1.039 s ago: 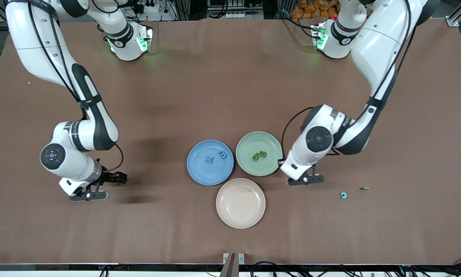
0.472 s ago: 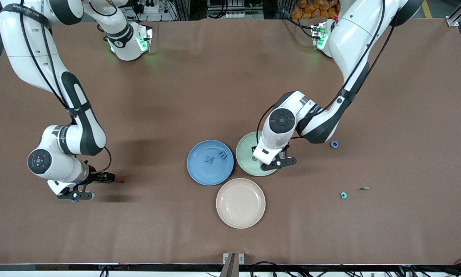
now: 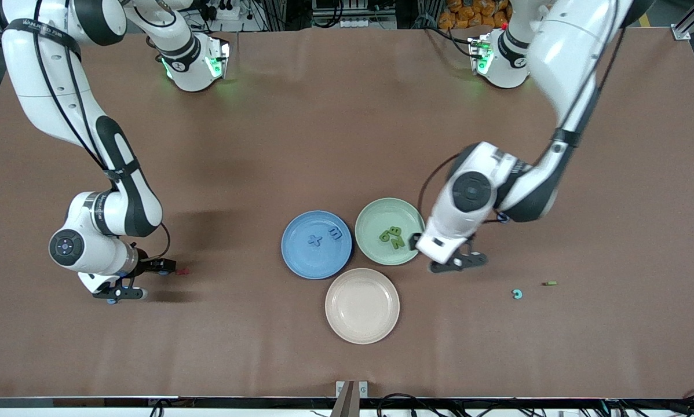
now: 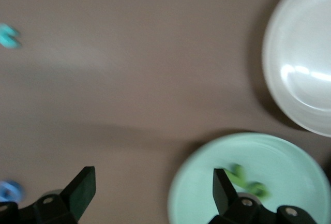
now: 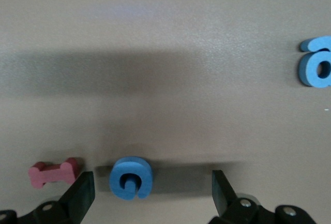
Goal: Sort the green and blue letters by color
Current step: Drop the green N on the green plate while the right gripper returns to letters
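Three green letters (image 3: 391, 237) lie on the green plate (image 3: 376, 215), and two blue letters (image 3: 325, 237) lie on the blue plate (image 3: 300, 260). My left gripper (image 3: 448, 258) hangs open and empty over the table beside the green plate (image 4: 207, 193); its wrist view shows the green letters (image 4: 249, 180). A blue letter (image 3: 502, 218) peeks out from under the left arm. My right gripper (image 5: 153, 185) is low and open toward the right arm's end of the table, with a blue letter (image 5: 131, 177) between its fingers. Another blue letter (image 5: 315, 68) lies farther off.
An empty beige plate (image 3: 362, 306) sits nearer to the front camera than the two coloured plates. A red bone-shaped piece lies beside the right gripper. A teal letter (image 3: 517, 294) and a small green piece (image 3: 550, 284) lie toward the left arm's end.
The left gripper opened over the green plate, left a third green letter there, and swung off toward the left arm's end. The right gripper shifted slightly over the blue letter.
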Robot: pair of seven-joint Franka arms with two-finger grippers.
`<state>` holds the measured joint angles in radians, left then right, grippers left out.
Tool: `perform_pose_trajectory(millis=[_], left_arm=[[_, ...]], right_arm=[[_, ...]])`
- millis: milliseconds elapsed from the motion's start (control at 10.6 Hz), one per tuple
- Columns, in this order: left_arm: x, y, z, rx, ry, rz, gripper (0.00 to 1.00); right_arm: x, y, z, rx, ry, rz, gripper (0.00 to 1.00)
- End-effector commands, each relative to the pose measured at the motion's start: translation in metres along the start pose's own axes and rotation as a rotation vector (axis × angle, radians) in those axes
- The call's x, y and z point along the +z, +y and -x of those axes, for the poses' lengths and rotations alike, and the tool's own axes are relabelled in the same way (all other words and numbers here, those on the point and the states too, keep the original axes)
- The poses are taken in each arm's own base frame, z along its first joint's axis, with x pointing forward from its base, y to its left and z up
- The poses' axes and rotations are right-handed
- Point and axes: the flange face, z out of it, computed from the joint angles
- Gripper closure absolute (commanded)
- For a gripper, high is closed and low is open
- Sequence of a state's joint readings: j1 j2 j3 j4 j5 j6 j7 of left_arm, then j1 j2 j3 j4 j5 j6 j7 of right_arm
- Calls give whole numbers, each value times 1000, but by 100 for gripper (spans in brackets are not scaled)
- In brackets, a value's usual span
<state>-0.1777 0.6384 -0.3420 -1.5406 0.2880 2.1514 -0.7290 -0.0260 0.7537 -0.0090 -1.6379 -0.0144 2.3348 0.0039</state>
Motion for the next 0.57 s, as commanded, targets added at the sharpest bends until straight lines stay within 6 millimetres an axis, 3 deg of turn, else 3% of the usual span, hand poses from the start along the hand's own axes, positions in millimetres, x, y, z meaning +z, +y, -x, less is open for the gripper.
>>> perform_pose_trajectory(millis=[0,189,378,472], left_arm=[[1,-114,-51,118,-20,-16,0],[19,-162,-59,79,-56,-27,0],[24,-204,-70,16,-66,-28,0],[27,-220,-74,-11,-70,-27,3]], right_arm=[[-1,-4,-5,3,0,2,0],[0,-6,-4,4,-3,0,0],[0,-7,-4,-6,-3,0,0],[1,-7,-4,-11,-6,0,9]])
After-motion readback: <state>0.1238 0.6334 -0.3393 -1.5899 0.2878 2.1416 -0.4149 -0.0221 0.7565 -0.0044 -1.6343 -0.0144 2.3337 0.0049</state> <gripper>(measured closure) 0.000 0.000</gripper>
